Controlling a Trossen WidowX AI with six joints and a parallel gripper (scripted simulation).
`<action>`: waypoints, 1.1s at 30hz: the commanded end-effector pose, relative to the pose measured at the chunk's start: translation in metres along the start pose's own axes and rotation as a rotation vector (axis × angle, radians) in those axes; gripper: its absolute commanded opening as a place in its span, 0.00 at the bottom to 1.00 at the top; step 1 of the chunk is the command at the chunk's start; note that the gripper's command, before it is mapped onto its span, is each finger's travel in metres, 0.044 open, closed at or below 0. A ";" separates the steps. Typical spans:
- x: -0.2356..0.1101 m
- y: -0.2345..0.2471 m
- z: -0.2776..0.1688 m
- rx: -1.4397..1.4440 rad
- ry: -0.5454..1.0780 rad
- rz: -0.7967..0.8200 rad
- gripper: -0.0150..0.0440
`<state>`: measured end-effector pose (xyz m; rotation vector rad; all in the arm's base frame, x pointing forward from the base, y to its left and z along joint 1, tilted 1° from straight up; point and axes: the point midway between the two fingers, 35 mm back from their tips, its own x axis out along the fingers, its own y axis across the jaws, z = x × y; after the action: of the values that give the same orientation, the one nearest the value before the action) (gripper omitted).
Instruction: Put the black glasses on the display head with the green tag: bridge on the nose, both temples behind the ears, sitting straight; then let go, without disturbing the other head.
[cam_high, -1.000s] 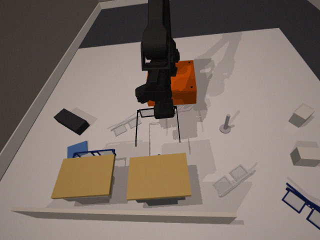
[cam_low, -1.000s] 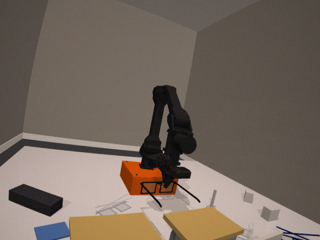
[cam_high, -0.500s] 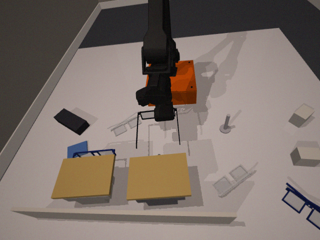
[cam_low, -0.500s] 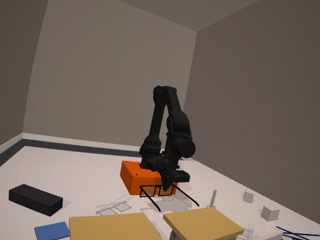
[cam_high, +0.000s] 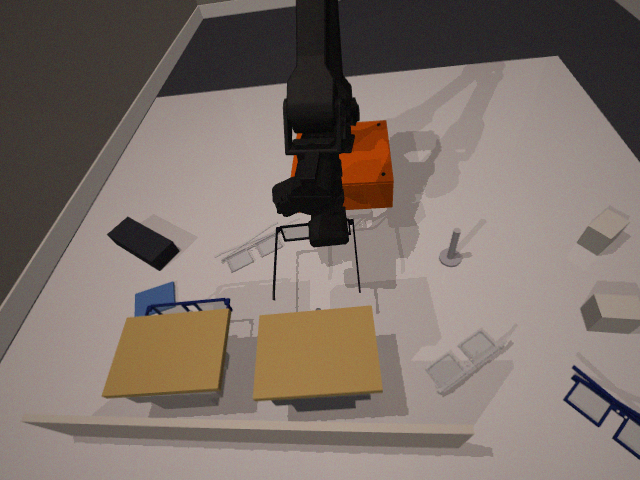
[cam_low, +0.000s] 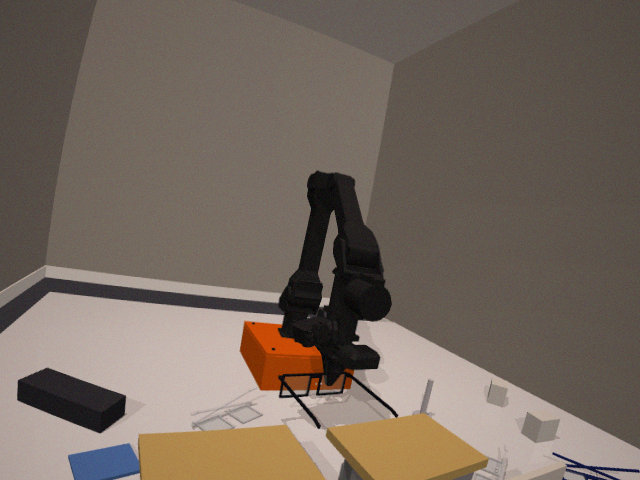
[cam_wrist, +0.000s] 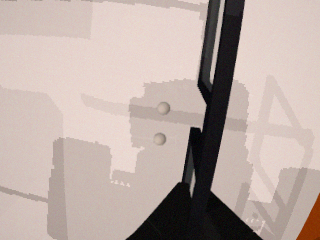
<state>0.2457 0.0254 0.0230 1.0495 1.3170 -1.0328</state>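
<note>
Exterior view: gripper (cam_low: 333, 376) clamped nearly shut on black glasses (cam_low: 305, 385), held aloft.

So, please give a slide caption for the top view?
Black pincer carries thin black-framed glasses toward two tan square panels.

Black block (cam_high: 143, 242), grey peg (cam_high: 453, 250), blue glasses (cam_high: 603, 409)
</note>
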 end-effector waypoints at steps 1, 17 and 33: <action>0.000 0.007 0.000 -0.002 -0.004 0.008 0.25; 0.000 0.027 0.001 -0.002 -0.003 0.016 0.25; -0.001 0.049 0.000 -0.002 -0.003 0.012 0.25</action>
<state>0.2879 0.0347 0.0234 1.0501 1.3110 -1.0196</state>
